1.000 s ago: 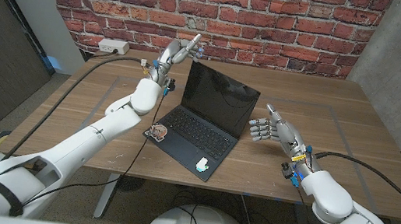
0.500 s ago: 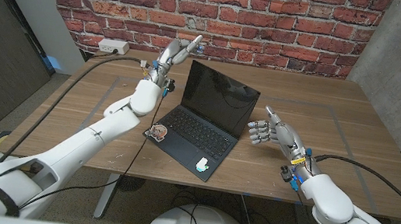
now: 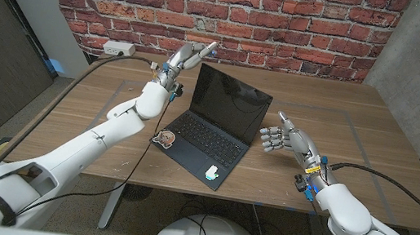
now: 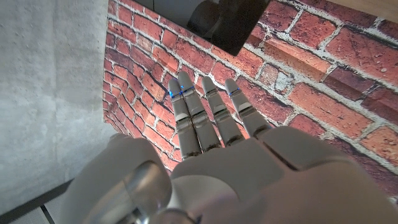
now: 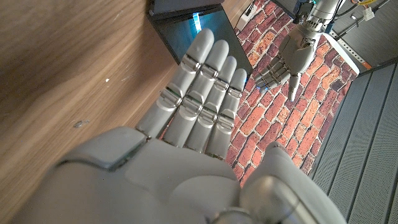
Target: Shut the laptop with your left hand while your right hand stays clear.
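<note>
Wooden table (image 3: 373, 132) spans the middle of the head view, brick wall (image 3: 289, 22) across the top.

Laptop (image 3: 211, 124) sits a little left of frame centre, turned at an angle, lid up and screen dark; base flat on the wood, stickers on the palm rest. Judged a stiff, thin slab on a hinge — moderate weight in the base, light lid, screen side fragile. No grasp should be needed: a push on the back of the lid near its top edge ought to fold it; pressing the glass or forcing the hinge sideways would be the risk. Smooth lid, so fingertips could slide.

Left hand (image 3: 188, 55) is raised at upper left of centre, just above and beside the lid's top-left corner, fingers apart and extended, holding nothing. Whether the fingertips touch the lid edge I cannot tell; the left wrist view shows fingers (image 4: 205, 115) straight with a dark lid corner beyond them, a gap apparently between.

Right hand (image 3: 283, 134) stands to the right of the laptop, near its right edge but apart, fingers loosely spread, empty — the right wrist view shows the laptop beyond its fingertips.
</note>
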Motion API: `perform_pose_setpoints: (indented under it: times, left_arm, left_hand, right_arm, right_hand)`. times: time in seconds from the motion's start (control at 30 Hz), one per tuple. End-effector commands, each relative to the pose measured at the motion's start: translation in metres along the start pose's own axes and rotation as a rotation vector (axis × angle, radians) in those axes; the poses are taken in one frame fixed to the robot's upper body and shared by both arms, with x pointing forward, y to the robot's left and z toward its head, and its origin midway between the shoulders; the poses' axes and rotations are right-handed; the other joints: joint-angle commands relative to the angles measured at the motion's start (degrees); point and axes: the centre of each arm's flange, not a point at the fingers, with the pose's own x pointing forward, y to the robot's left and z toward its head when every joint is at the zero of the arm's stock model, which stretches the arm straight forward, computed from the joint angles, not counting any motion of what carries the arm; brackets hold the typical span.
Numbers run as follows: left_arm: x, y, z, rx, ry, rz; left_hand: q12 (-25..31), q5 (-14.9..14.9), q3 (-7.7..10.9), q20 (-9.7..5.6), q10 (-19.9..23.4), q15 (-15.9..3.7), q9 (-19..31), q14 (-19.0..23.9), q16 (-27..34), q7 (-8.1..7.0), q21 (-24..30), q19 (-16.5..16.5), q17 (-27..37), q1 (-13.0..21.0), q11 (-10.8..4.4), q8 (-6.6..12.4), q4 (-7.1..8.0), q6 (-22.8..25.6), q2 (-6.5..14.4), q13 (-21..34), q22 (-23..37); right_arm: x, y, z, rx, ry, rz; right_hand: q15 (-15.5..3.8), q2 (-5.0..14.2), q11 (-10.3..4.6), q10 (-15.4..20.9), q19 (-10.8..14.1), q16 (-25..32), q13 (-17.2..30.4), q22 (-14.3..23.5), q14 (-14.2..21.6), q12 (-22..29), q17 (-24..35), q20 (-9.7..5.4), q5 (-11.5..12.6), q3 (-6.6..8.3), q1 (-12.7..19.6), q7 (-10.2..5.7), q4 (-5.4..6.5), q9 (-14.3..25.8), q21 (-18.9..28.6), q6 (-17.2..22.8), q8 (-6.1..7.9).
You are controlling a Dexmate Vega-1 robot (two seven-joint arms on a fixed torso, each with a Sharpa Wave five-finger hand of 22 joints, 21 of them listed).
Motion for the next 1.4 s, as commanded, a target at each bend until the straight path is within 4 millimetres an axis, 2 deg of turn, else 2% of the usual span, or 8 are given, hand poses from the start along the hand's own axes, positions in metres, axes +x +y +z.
perform_pose_setpoints:
  times: [0.03, 0.3, 0.43, 0.57, 0.83, 1.0, 1.13, 1.4]
  left_arm:
    - [0.011, -0.005, 0.008, 0.16, -0.046, -0.081]
    - [0.012, -0.009, 0.007, 0.176, -0.049, -0.089]
    - [0.012, -0.01, 0.004, 0.189, -0.046, -0.093]
    - [0.012, -0.011, 0.002, 0.218, -0.045, -0.109]
    - [0.012, -0.016, 0.003, 0.255, -0.052, -0.139]
    - [0.012, -0.016, 0.004, 0.259, -0.058, -0.142]
    - [0.01, -0.016, 0.007, 0.285, -0.07, -0.127]
    - [0.006, -0.015, 0.015, 0.29, -0.107, -0.101]
  left_hand:
    - [-0.3, 0.0, -0.32, 0.23, -0.4, -7.75, 0.1, 1.3, 0.0, -0.14, -0.1, -0.2, -0.1, -0.5, -0.04, -0.29, 0.12, -0.3, 0.1, 0.1, 0.0]
    - [-0.2, 0.0, -0.48, 0.11, 0.0, -8.1, 0.2, 2.8, 0.2, -0.33, -0.1, 0.4, -0.4, -0.7, -0.13, -0.26, 0.23, -0.2, 0.1, 0.2, -0.3]
    - [0.0, 0.0, -0.8, -1.67, 1.6, -8.79, 0.2, 6.2, 0.6, -0.35, 0.3, 2.9, -1.5, -0.8, -0.28, 0.19, 0.16, 1.0, 0.0, 0.3, -0.9]
    - [-0.1, 0.0, -0.91, -0.75, 1.8, -8.62, 0.2, 8.0, 0.9, -0.32, 0.5, 3.9, -1.9, -0.9, -0.21, 0.21, 0.18, 1.2, 0.1, 0.4, -1.0]
    - [-0.7, 0.0, -1.06, -1.27, 1.1, -8.6, 0.2, 7.2, 0.1, -0.35, 0.6, 5.1, -2.2, -0.9, -0.21, 0.04, 0.16, 0.8, 0.2, 0.4, -1.1]
    - [-0.2, 0.1, -1.16, -1.8, 3.8, -8.94, 0.3, 14.8, 2.7, 0.19, 1.9, 9.9, -1.5, -1.0, -0.2, 0.68, 0.24, 2.6, 0.7, 0.9, -1.0]
    - [0.0, 0.1, -1.53, -4.31, 5.7, -9.29, 0.3, 19.6, 4.1, -0.37, 4.6, 18.2, -1.2, -0.6, -1.2, 1.18, 0.02, 4.3, 0.3, 1.4, -1.1]
    - [0.7, 0.0, -2.02, -6.83, 8.7, -9.44, 0.4, 23.6, 5.1, 0.25, 6.9, 25.8, -0.9, -0.2, -1.49, 1.95, -0.05, 6.6, 0.2, 2.1, -1.1]
  right_arm:
    - [-0.001, 0.0, 0.0, 0.0, -0.004, -0.007]
    - [-0.001, 0.002, 0.0, 0.001, -0.013, -0.006]
    - [-0.002, 0.002, 0.001, 0.004, -0.02, -0.008]
    - [-0.002, 0.003, 0.001, 0.005, -0.026, -0.006]
    - [-0.004, 0.004, 0.0, 0.011, -0.022, -0.013]
    - [-0.003, 0.004, 0.001, 0.006, -0.026, -0.017]
    - [-0.003, 0.005, 0.001, 0.005, -0.027, -0.017]
    - [-0.001, 0.005, 0.001, 0.0, -0.03, -0.016]
  right_hand:
    - [-0.31, -0.05, 0.18, 0.2, -0.5, -0.1, 0.1, 0.0, 0.4, -0.1, 0.2, -2.48, 0.2, 0.28, 0.3, -0.1, -0.28, 0.1, -0.2, 0.1, -0.14]
    - [-0.31, -0.06, 0.22, 0.5, -0.6, -0.3, 0.2, -0.1, 0.3, -0.2, 0.3, -2.46, 0.2, 0.29, 0.3, -0.24, -0.29, 0.2, -0.3, 0.3, -0.24]
    - [-0.32, -0.04, 0.16, 0.6, -0.6, -0.3, 0.2, -0.2, 0.3, -0.3, 0.3, -2.45, 0.2, 0.3, 0.3, -0.31, -0.28, 0.2, -0.3, 0.6, -0.21]
    - [-0.32, 0.0, 0.15, 0.8, -0.6, -0.3, 0.2, -0.3, 0.4, -0.3, 0.4, -2.43, 0.2, 0.31, 0.3, -0.29, -0.27, 0.2, -0.3, 0.7, -0.26]
    - [-0.33, 0.16, 0.12, 1.1, -0.5, -0.3, 0.2, -0.4, 0.6, -0.4, 0.5, -2.44, 0.3, 0.39, 0.4, -0.52, -0.25, 0.2, -0.3, 1.1, -0.31]
    - [-0.33, 0.23, 0.15, 1.1, -0.5, -0.4, 0.2, -0.4, 0.7, -0.5, 0.6, -2.44, 0.3, 0.43, 0.4, -0.45, -0.25, 0.2, -0.3, 1.1, -0.43]
    - [-0.32, 0.24, 0.15, 1.1, -0.5, -0.4, 0.2, -0.5, 0.7, -0.6, 0.7, -2.43, 0.3, 0.43, 0.4, -0.42, -0.24, 0.2, -0.3, 1.0, -0.53]
    - [-0.31, 0.24, 0.17, 1.1, -0.6, -0.4, 0.2, -0.6, 0.8, -0.8, 0.7, -2.43, 0.3, 0.44, 0.4, -0.45, -0.24, 0.2, -0.3, 1.1, -0.65]
